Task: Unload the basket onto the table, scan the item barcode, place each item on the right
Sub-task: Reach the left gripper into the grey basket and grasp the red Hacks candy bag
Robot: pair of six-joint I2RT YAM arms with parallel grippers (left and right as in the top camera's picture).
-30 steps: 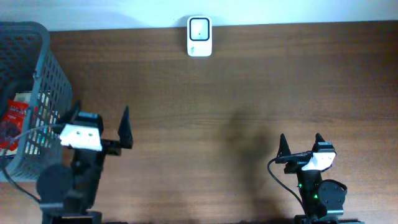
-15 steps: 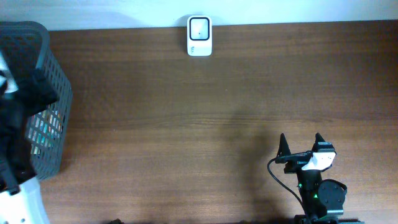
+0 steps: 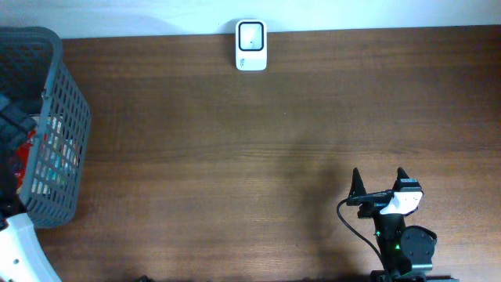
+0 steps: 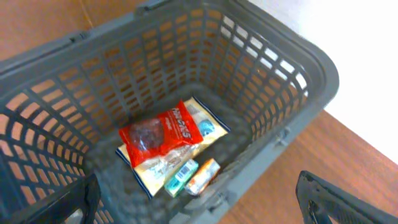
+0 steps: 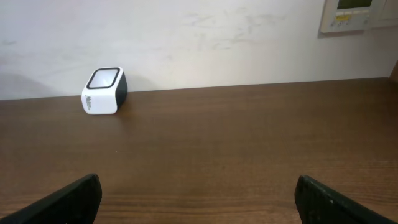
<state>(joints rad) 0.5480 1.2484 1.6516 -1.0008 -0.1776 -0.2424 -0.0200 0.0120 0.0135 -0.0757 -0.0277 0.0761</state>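
Grey plastic lattice basket (image 4: 314, 59), worktop's left end, holds glossy red packet (image 4: 158, 134). White rounded scanner (image 3: 250, 45), far edge. Brown woodgrain worktop (image 3: 235, 157); pale wall (image 5: 217, 37). Left jaws, right jaws: spread, empty.

Basket (image 3: 69, 117) at table's (image 3: 235, 157) left end, packets (image 4: 163, 138) in it, scanner (image 3: 251, 45) at far edge, right gripper (image 3: 378, 178) at front right.

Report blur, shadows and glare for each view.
Overhead: the left arm looks smeared at the left edge by the basket, and a faint shadow lies on the table. Left wrist: the red snack packet is sharp, but the top-right corner is washed out white. Right wrist: the light is even, the scanner crisp, no glare.
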